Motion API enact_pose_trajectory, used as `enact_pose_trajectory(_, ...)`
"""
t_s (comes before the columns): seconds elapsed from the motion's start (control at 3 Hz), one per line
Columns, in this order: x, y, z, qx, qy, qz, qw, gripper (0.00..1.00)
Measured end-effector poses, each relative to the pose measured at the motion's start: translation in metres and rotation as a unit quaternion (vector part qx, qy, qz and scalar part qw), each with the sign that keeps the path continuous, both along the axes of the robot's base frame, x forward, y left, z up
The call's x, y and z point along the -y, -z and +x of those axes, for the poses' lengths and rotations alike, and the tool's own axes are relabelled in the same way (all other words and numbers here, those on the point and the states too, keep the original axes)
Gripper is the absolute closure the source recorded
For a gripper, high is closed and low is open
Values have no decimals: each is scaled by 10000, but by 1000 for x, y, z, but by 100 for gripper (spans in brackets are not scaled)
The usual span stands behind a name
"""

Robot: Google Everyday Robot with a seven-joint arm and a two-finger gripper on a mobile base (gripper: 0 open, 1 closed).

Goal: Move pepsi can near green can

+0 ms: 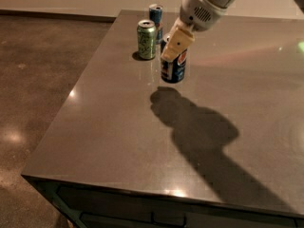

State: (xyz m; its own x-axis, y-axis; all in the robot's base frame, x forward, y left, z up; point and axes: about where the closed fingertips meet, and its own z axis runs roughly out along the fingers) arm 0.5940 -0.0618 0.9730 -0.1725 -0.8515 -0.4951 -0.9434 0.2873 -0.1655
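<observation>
My gripper is clenched on the pepsi can, gripping it from above around its top. The can hangs just off the table, and its shadow falls apart from it on the surface nearer the camera. The can is just right of the green can, near but not touching. A slim blue can stands behind the green can, near the table's far edge.
</observation>
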Motion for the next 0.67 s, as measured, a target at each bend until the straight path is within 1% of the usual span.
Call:
enact_pose_trajectory(0.33, -27, -9, 44, 229, 175, 202, 9994, 100)
enact_pose_trajectory(0.67, -41, -9, 70, 287, 435, 364, 9980, 100)
